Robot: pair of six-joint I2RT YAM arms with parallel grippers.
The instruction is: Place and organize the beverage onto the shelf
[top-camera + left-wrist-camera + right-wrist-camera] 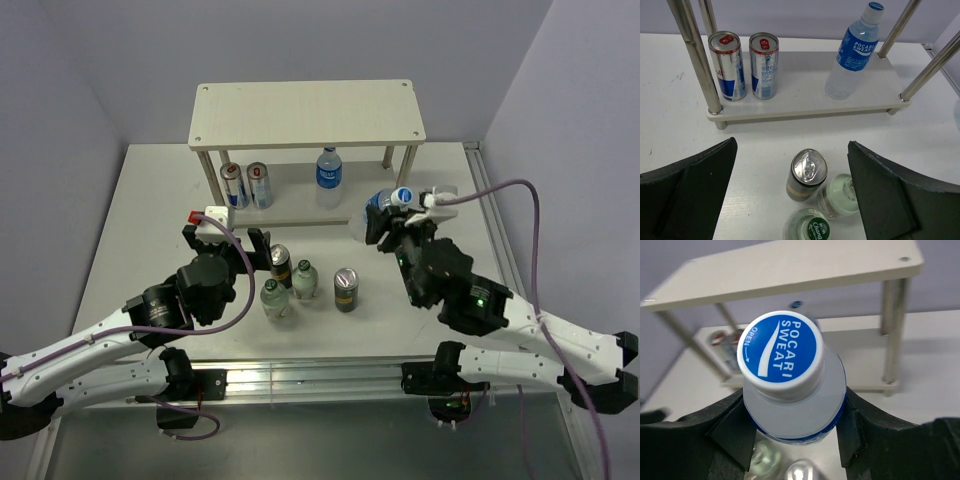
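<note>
Drinks cluster on the near table between the arms: two small bottles [304, 281] and two short cans [346, 289]. Just left of them, the left gripper [226, 240] gapes wide, holding nothing. The right gripper [792, 432] is clamped around a Pocari Sweat bottle [782, 355] near the right front leg of the shelf [307, 113]. On the shelf's lower board, farther back, stand two slim cans [246, 185] and another bottle [329, 174].

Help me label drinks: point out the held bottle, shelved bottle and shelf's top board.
held bottle [781, 352], right wrist view, blue cap.
shelved bottle [855, 47], left wrist view, blue label.
top board [307, 113], top external view, its middle.
</note>
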